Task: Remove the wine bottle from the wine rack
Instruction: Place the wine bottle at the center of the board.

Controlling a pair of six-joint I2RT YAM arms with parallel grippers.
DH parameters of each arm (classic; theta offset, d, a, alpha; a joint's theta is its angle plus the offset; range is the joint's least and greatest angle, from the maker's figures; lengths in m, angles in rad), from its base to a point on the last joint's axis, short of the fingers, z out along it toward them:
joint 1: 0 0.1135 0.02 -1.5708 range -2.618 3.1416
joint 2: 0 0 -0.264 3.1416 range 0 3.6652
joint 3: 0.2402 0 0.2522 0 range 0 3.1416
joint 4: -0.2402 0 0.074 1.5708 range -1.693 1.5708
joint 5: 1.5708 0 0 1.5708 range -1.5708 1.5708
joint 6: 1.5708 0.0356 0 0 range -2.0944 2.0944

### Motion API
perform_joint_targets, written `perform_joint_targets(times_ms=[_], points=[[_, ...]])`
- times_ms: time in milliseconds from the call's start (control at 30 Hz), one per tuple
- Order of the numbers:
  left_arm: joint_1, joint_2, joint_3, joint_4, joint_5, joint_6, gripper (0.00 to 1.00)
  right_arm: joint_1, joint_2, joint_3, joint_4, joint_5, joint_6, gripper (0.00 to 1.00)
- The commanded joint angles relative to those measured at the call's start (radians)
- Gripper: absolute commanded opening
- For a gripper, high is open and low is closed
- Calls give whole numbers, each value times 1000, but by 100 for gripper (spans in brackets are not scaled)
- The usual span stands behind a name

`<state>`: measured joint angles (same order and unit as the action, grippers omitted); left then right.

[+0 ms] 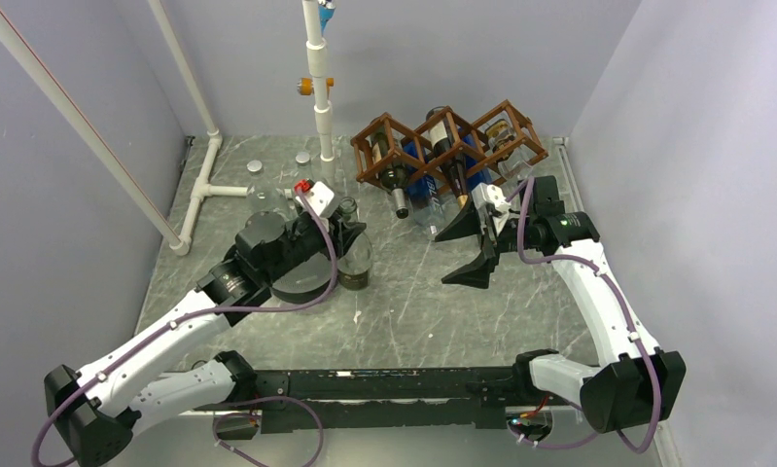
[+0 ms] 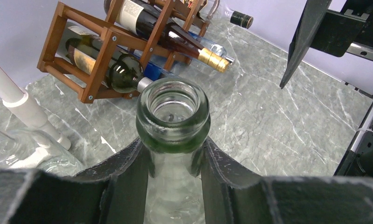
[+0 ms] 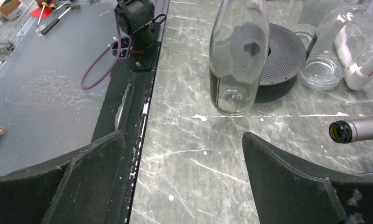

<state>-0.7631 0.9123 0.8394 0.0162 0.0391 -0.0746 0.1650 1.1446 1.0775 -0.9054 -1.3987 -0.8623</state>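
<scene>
Holding the wine bottle (image 2: 173, 133): our left gripper (image 2: 175, 156), clamped on its neck.
Bottle's place: upright on the table (image 2: 268, 116), well apart from the wine rack (image 2: 102, 65).
Near the rack: our right gripper (image 3: 182, 140), spread wide, holding nothing.

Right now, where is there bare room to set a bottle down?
Bare marble lies at centre, bordered by the upright clear bottle on the left, the right gripper, jaws open, on the right, the base rail in front. Crowded: before the wine rack, where necks stick out, and around the white pipe.
</scene>
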Motion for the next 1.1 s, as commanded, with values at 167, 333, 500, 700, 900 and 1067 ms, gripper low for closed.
perform_joint_targets(times_ms=[167, 333, 500, 700, 900, 1067], points=[[43, -41, 152, 174, 68, -40, 0, 3, -4, -5, 39, -4, 8, 100], [61, -39, 167, 171, 71, -45, 0, 4, -3, -5, 39, 1, 8, 100], [90, -25, 193, 168, 75, -45, 0, 3, -4, -7, 40, 3, 11, 100], [133, -8, 218, 163, 67, -32, 0, 5, -5, -5, 40, 7, 11, 100], [188, -8, 233, 140, 26, 9, 0, 5, -5, -3, 31, 11, 2, 100], [261, -41, 197, 150, -12, 23, 0, 7, -6, -1, 26, 13, -4, 100]])
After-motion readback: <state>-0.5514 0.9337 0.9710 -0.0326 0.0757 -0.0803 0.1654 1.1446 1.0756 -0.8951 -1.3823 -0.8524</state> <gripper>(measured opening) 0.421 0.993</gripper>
